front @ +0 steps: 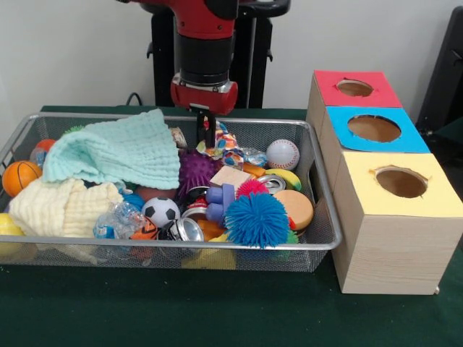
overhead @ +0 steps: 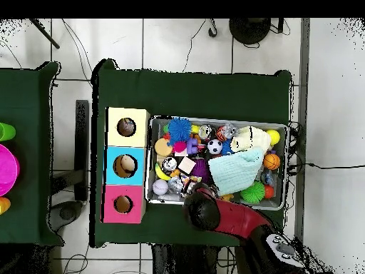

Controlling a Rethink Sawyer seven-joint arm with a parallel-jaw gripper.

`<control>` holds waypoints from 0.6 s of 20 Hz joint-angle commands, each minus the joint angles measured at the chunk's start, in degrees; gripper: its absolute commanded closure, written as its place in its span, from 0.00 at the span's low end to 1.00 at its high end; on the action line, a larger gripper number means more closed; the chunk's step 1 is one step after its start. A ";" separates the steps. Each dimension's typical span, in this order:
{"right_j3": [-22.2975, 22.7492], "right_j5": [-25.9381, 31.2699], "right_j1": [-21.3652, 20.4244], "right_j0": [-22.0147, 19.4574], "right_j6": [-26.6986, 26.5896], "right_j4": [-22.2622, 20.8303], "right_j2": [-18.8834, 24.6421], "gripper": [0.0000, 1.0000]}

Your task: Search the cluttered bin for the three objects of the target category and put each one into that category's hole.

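Observation:
The wire mesh bin (front: 181, 249) holds a heap of toys; it also shows in the overhead view (overhead: 221, 120). My gripper (front: 207, 139) reaches straight down at the bin's far side, its narrow black fingers (front: 210, 126) close together. A blotched cloth piece (front: 223, 143), white with red, blue and yellow, sits at its tips, still low among the toys. In the overhead view the arm (overhead: 214, 212) covers the gripper. The yellow-surround hole (front: 401, 182) tops the nearest wooden box, to the right of the bin; it is also in the overhead view (overhead: 126, 127). Another blotched piece shows just right of the gripper's tips.
A mint-green waffle cloth (front: 119, 152) and a cream waffle cloth (front: 61, 206) cover the bin's left half. A blue spiky ball (front: 257, 219), a baseball (front: 282, 154), a soccer ball (front: 160, 211) and a basketball (front: 19, 177) lie around. Blue (front: 374, 129) and red (front: 354, 87) holes stand behind the yellow one.

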 commanded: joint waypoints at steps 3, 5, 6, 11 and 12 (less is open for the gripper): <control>3.41 0.05 -6.57 2.53 8.97 0.71 1.39 1.00; 4.48 2.42 -9.57 3.34 9.40 1.93 1.39 1.00; 4.69 3.61 -10.83 3.85 9.53 2.55 1.24 1.00; 4.55 10.64 -16.88 5.87 9.52 5.81 0.49 1.00; 4.32 11.94 -17.90 6.35 9.50 6.40 0.20 1.00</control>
